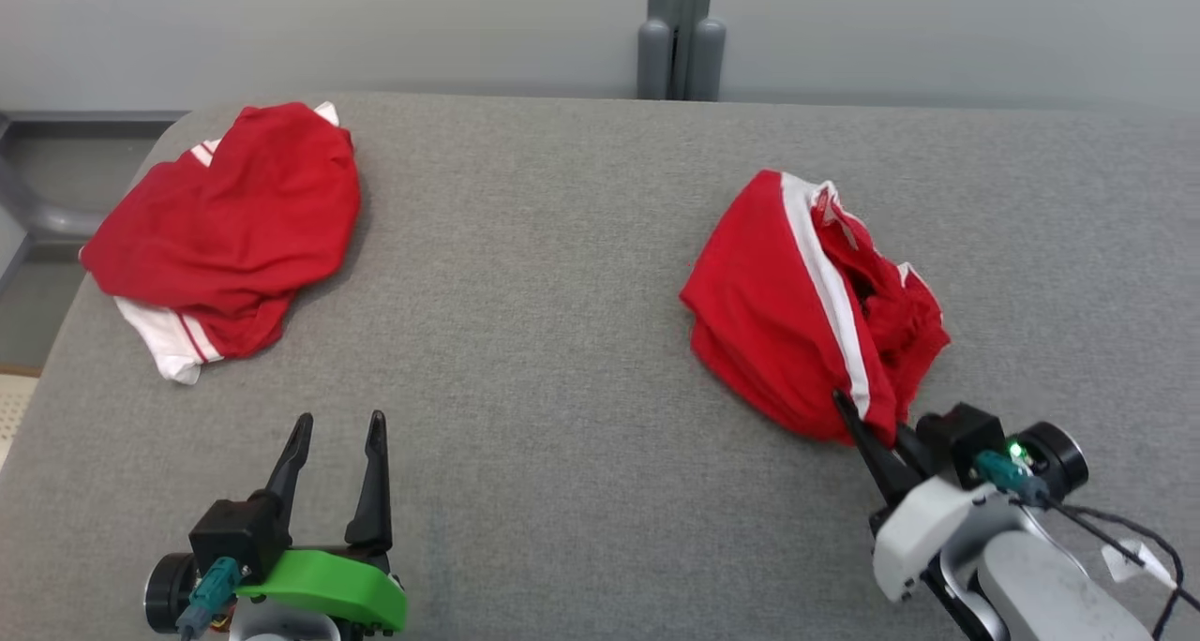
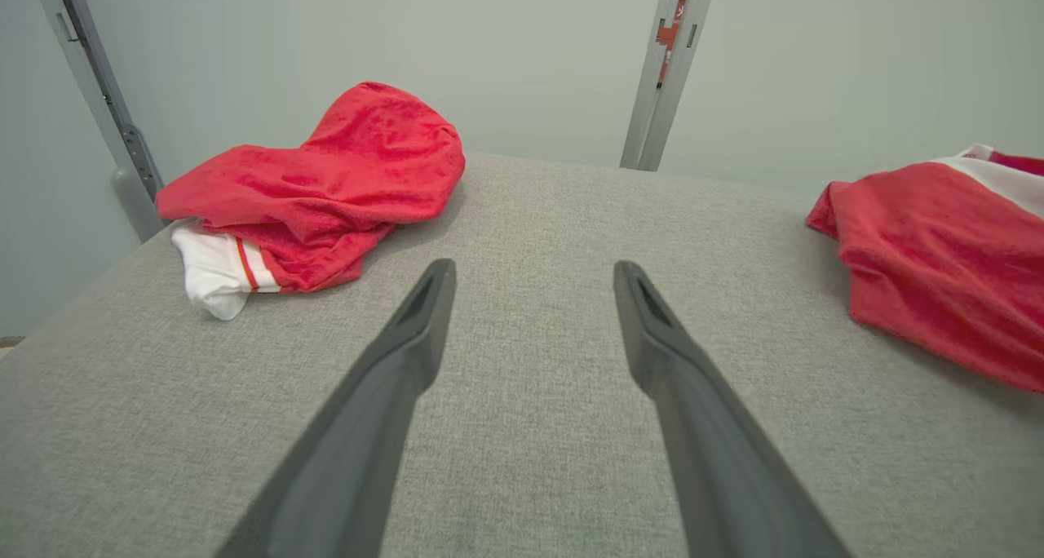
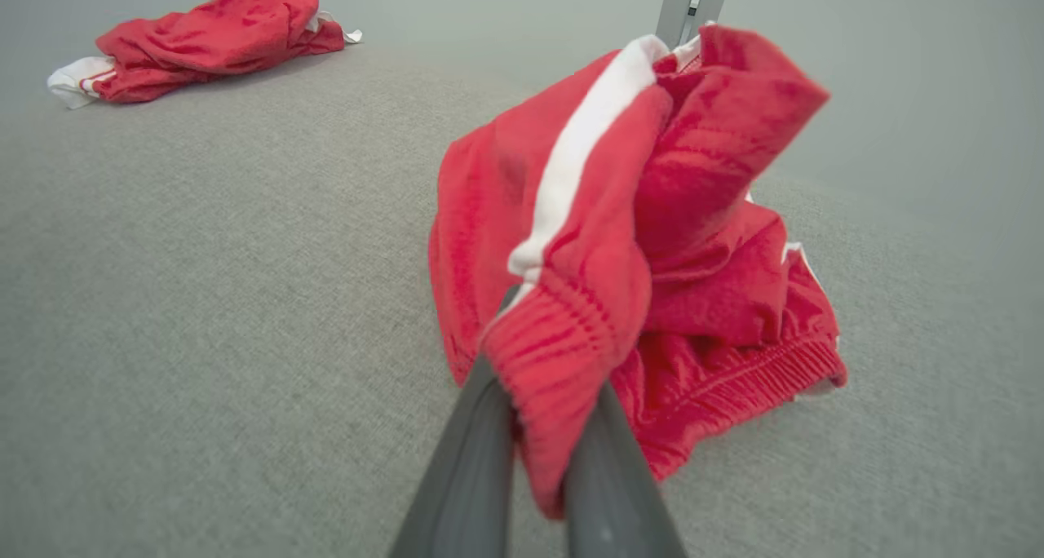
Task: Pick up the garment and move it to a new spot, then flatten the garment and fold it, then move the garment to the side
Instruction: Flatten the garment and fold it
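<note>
Head view, grey fabric tbl (image 1: 562, 341), garment (image 1: 778, 313), wall (image 1: 375, 22)

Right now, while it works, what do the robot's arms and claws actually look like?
The left gripper and right gripper each have two long, dark, tapering fingers on a black block with a teal plug. The left wears a bright green curved cover; the right a pale grey one, with a small green light, a black cable and a white tag.

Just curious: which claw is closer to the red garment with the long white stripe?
Right. The right gripper is shut on the striped garment; the left gripper is open, far to its left.
</note>
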Tool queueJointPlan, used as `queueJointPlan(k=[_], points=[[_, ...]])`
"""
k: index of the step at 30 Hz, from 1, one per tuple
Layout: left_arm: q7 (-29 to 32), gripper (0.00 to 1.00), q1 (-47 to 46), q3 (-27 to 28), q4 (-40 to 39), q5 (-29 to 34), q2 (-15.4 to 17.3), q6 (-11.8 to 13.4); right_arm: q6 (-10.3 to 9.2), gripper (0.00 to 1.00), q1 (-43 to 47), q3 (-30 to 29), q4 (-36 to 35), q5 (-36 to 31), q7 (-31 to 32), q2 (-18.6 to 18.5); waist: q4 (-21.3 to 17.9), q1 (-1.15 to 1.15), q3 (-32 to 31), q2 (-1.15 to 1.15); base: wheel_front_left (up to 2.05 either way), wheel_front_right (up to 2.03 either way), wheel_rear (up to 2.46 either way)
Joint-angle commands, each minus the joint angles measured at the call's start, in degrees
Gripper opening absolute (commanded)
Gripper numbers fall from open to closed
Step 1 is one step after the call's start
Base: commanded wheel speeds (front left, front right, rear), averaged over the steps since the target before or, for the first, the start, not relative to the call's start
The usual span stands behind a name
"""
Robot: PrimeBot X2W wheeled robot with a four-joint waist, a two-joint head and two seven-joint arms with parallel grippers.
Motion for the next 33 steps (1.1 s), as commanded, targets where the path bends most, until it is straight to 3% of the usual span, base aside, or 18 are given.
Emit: queueJointPlan(k=[1,9,10,11,12,23,28,33], points=[[0.0,1.00,0.8,-0.2,0.2,0.7,0.1,-0.2,0.02,0.00,2.9,0.6,-1.6,-0.6,-0.2,-1.0,-3.1,0.00,-2.1,0.00,0.00,0.00,0.00],[0.0,1.00,1.3,-1.4,0.7,0.3,0.1,-0.2,0.01,0.00,12.9,-0.5,-5.4,0.9,-0.2,-4.5,-6.5,0.00,-2.7,0.00,0.00,0.00,0.00],[0.0,1.00,1.4,-1.5,0.9,0.3,0.1,-0.2,0.01,0.18,13.5,-1.0,-5.7,1.2,-0.2,-4.4,-6.8,0.00,-2.8,0.00,0.00,0.00,0.00],[0.0,1.00,1.5,-1.6,1.0,0.3,0.1,-0.2,0.01,0.53,13.9,-1.8,-6.2,1.6,-0.2,-4.0,-7.0,0.00,-2.9,0.00,0.00,0.00,0.00],[0.0,1.00,1.6,-1.5,1.0,0.2,0.1,-0.2,0.02,1.00,14.5,-2.5,-6.9,2.0,-0.2,-3.5,-7.3,0.00,-3.0,0.00,0.00,0.00,0.00],[0.0,1.00,2.1,-1.4,1.0,0.5,0.5,-0.2,0.02,1.00,18.8,-12.2,-21.0,0.2,-0.2,0.4,-8.4,0.00,-3.7,0.00,0.00,0.00,0.00],[0.0,1.00,2.1,-1.4,0.9,0.7,1.0,-0.2,0.01,1.00,20.5,-17.9,-23.1,-1.5,-0.2,4.4,-8.8,0.00,-3.8,0.00,0.00,0.00,0.00],[0.0,1.00,0.5,-2.0,1.2,1.1,1.9,-0.2,0.01,1.00,20.3,-18.4,-23.5,-2.7,-0.2,6.4,-10.0,0.00,-3.1,0.00,0.00,0.00,0.00]])
